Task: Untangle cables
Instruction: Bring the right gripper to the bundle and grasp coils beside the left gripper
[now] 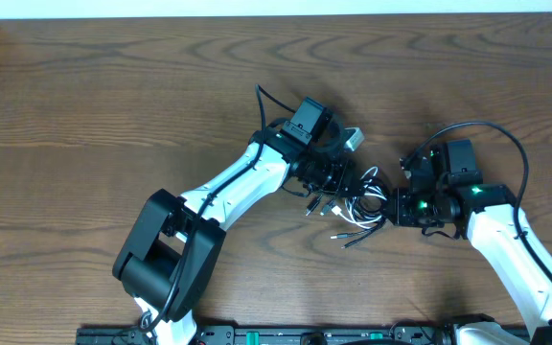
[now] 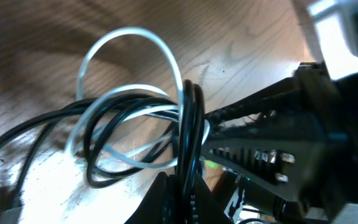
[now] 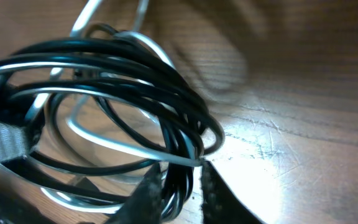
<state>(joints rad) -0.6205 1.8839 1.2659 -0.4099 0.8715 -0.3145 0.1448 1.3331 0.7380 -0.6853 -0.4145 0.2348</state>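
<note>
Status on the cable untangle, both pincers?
Left pincer shut on black strands of the cables. Right pincer straddles black strands, grip unclear. White cord looped through the black ones; not yet untangled.

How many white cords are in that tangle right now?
1 visible: the white cord threads through the black cords, and in the left wrist view it arches up over them. The overlapping loops could hide another.

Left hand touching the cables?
Touching. Left wrist view shows the left hand shut on the cables, black strands pinched between its fingers.
</note>
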